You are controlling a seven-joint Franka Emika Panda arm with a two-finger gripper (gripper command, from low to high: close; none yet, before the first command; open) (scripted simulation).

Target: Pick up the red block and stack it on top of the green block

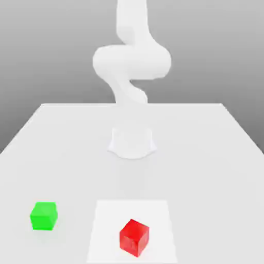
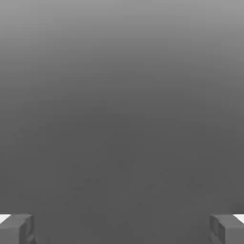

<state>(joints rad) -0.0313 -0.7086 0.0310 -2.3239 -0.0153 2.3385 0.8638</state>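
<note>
The red block (image 1: 134, 238) is a small glossy cube near the table's front edge, a little to the exterior view's right of centre, turned so one corner faces forward. The green block (image 1: 44, 215) sits flat on the table toward the exterior view's left, well apart from the red one. In the hand view my gripper (image 2: 122, 229) is open, its two grey fingertips (image 2: 16, 228) standing far apart with nothing between them, and plain grey background lies beyond. The white arm (image 1: 131, 62) rises from its base and bends upward out of the exterior view.
The white table (image 1: 206, 154) carries the arm's round base (image 1: 132, 143) at its middle. A brighter white square patch (image 1: 108, 232) lies under the red block at the front.
</note>
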